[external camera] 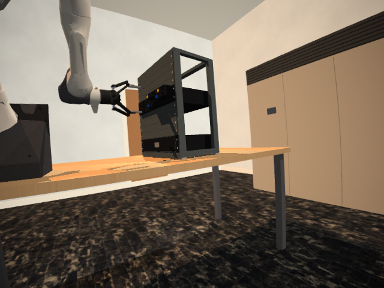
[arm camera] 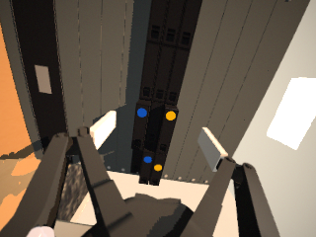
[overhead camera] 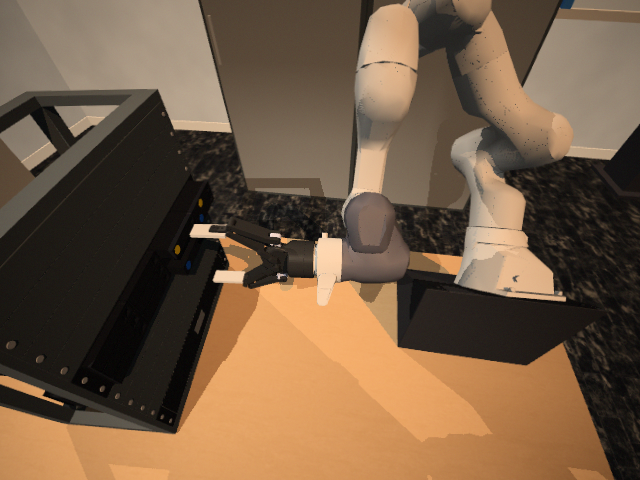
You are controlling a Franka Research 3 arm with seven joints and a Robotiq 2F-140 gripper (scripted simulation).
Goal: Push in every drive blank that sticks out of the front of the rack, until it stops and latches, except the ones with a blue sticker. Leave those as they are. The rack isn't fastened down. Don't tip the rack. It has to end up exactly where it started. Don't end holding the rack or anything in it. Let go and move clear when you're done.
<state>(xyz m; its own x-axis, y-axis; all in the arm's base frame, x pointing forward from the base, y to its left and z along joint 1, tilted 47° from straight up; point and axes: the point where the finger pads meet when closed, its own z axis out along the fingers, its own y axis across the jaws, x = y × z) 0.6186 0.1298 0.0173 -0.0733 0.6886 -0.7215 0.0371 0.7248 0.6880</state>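
The black rack (overhead camera: 98,248) stands on the wooden table, its front facing my arm; it also shows in the exterior view (external camera: 176,102). Its drive row holds black blanks with round stickers: yellow (arm camera: 170,116), blue (arm camera: 142,113), yellow (arm camera: 158,167) and blue (arm camera: 147,159). These blanks stand proud of the front. I cannot tell by how much each one does. My gripper (overhead camera: 210,254) is open and empty, level with the drive row. Its white fingertips straddle the stickered blanks just in front of the rack face (arm camera: 158,138). I cannot tell if they touch it.
The arm's black base block (overhead camera: 485,320) sits at the table's right. A lower black unit with a pale label (external camera: 156,144) fills the rack's bottom bay. The table edge runs close beside the rack's far side (external camera: 248,152).
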